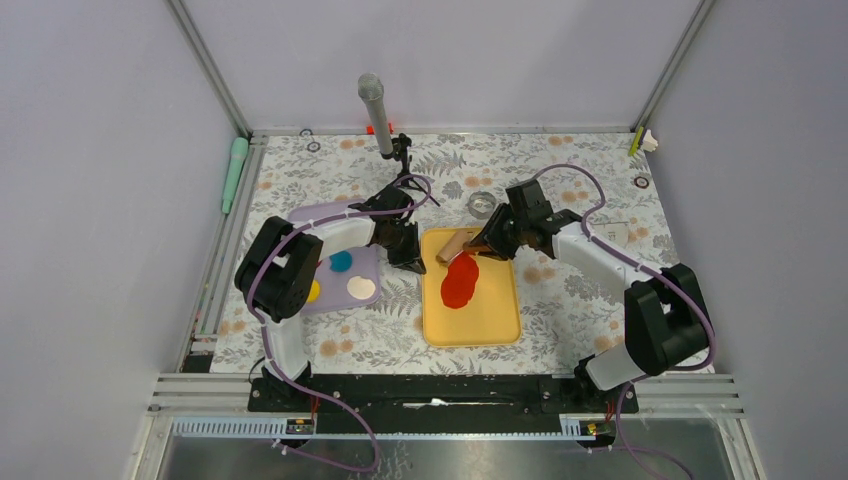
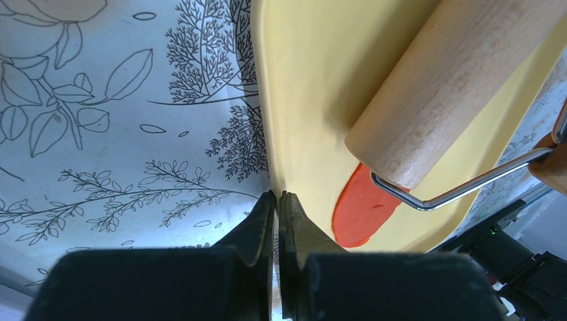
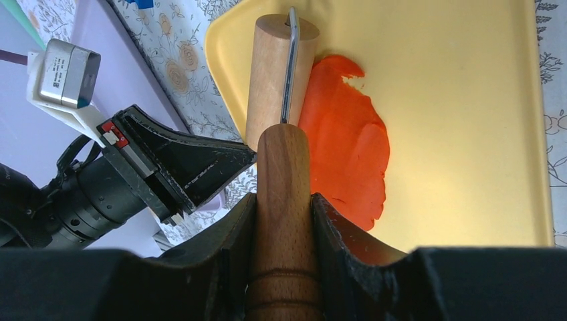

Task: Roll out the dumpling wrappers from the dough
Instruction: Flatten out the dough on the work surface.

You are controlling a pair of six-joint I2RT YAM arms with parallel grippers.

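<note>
Mid-frame on the yellow tray (image 1: 495, 325): rolling pin (image 3: 273, 73) on red wrapper (image 1: 461, 285)

Pin's handle is pinched in the right gripper (image 3: 284, 200), roller at the wrapper's upper-left edge. The left gripper (image 2: 277, 200) is pinched shut on the tray's left rim. Wrapper looks soft, thin, tear-prone: peel from an edge. Long axis runs top-to-bottom overhead.

Roller (image 2: 455, 87) hides part of the red wrapper (image 2: 358, 214); yellow tray (image 2: 314, 80) runs off-frame.
</note>
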